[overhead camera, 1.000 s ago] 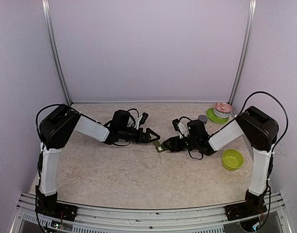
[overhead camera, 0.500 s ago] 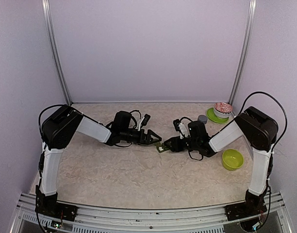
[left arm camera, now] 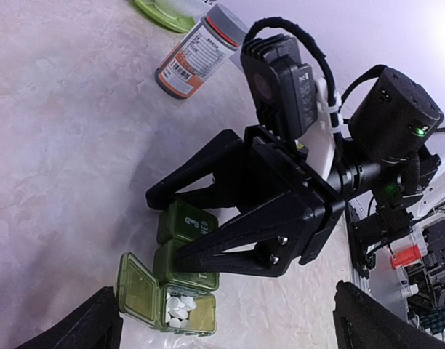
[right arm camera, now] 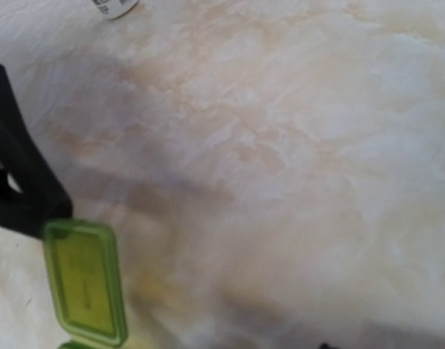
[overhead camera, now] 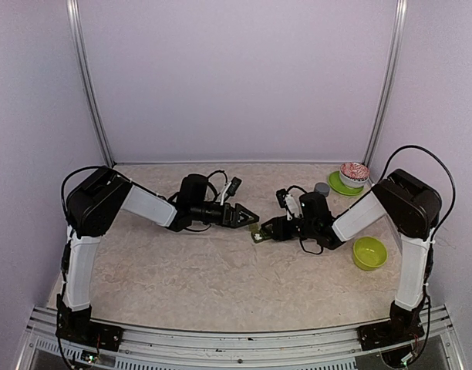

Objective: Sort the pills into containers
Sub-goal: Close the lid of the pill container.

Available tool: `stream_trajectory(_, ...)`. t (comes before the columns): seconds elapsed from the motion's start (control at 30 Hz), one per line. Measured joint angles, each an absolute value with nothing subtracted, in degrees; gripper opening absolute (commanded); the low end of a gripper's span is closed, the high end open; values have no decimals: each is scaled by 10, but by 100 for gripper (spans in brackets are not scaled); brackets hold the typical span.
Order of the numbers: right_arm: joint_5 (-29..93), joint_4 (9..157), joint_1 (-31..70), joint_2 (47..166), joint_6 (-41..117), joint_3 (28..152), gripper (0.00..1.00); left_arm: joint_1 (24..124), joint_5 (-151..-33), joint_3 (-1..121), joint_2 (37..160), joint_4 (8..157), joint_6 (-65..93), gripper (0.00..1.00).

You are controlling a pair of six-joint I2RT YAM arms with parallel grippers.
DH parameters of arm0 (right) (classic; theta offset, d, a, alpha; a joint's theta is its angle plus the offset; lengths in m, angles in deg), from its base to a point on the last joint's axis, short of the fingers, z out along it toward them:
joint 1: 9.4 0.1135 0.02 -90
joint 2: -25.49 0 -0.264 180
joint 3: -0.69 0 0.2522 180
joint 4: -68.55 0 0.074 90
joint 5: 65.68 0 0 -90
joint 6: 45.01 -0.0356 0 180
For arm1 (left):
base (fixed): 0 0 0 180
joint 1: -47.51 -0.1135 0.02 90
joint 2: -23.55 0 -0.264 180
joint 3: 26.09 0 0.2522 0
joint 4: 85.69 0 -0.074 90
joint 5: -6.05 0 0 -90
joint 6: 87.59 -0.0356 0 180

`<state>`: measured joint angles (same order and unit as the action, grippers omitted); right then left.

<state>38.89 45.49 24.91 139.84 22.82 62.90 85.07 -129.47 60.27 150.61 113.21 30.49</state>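
Green pill organizer (left arm camera: 185,222) is located at the middle of the table (overhead camera: 182,277), between both grippers. Right gripper (left arm camera: 161,231) is seen clamped across its closed cells. Left gripper (overhead camera: 247,216) is spread wide, with nothing gripped. The open cell of white pills (left arm camera: 177,305) lies dead ahead of it, with the strip's long axis running away toward the right arm.

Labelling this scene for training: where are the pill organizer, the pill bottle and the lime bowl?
pill organizer (left arm camera: 185,222): left wrist view, closed compartment lid.
pill bottle (left arm camera: 194,58): left wrist view, its label.
lime bowl (overhead camera: 369,251): top external view, inner wall.
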Motion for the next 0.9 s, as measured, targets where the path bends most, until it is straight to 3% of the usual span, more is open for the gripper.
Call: stream_trajectory(0.9,387,446,249,1400,213,625,54,893,-1345,590,1506,1156,319,99)
